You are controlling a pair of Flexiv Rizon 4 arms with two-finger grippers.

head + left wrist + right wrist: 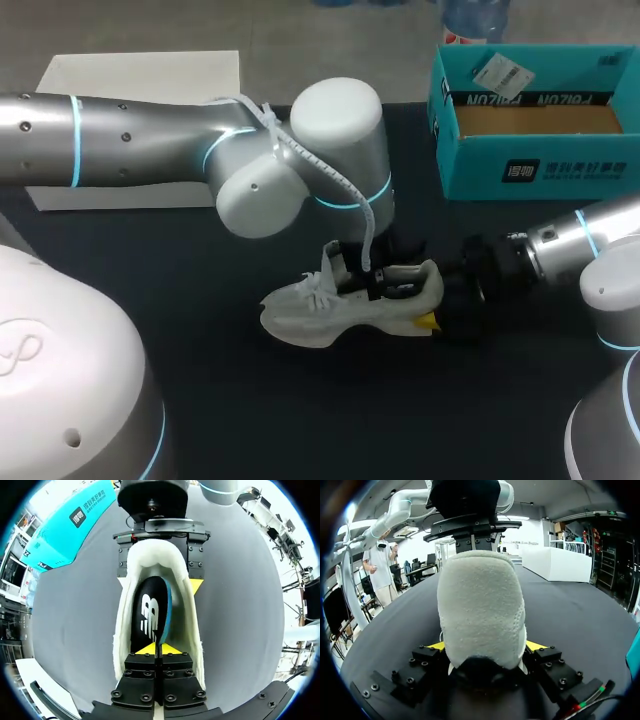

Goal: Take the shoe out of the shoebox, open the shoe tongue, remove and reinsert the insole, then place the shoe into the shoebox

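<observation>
Near the middle of the black worktop, sole down and outside the box, a white chunky mesh sneaker, toe toward the left arm's side and heel toward the right arm's side. Inside its opening, a black insole with a white logo and a teal edge, tilted up on its side, not lying flat. Closed on the near edge of this insole, from above: the left tool, yellow tips pressed together with the thin edge between them. Gripping the padded heel from two sides: the right tool, one yellow fingertip at each side of the heel. Farther off, at the far right corner of the worktop, an open teal cardboard shoebox, well apart from the sneaker. At the far left edge, a flat white box.
</observation>
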